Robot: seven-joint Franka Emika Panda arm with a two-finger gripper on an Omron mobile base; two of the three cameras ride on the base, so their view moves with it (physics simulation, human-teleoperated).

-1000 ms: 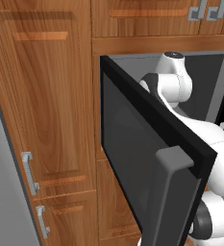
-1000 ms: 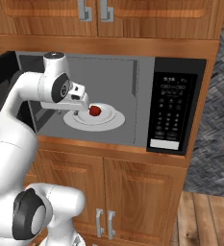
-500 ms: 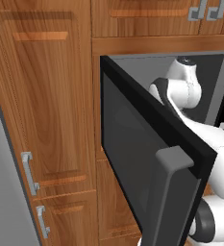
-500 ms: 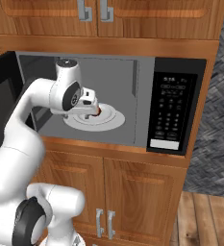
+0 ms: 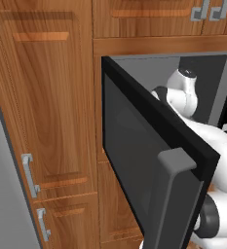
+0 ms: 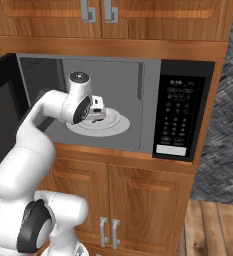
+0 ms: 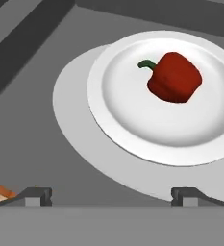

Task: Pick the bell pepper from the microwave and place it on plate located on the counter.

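The microwave stands with its dark glass door swung out to the left. Inside, the red bell pepper with its dark stem lies on a round white dish on the grey turntable. My gripper is open inside the cavity, a little short of the dish, with the pepper ahead and slightly right of centre. In the right base view the gripper hangs over the turntable and covers the pepper. The plate and the counter are out of view.
The microwave's black control panel is right of the cavity. Wooden cabinets with silver handles sit above and below. The open door's grey bar handle juts toward the base. A tall wooden cabinet stands left.
The arm has reached deeper into the microwave, moving right in the right base view, so the hand now sits over the turntable and hides the pepper there. Door unchanged.
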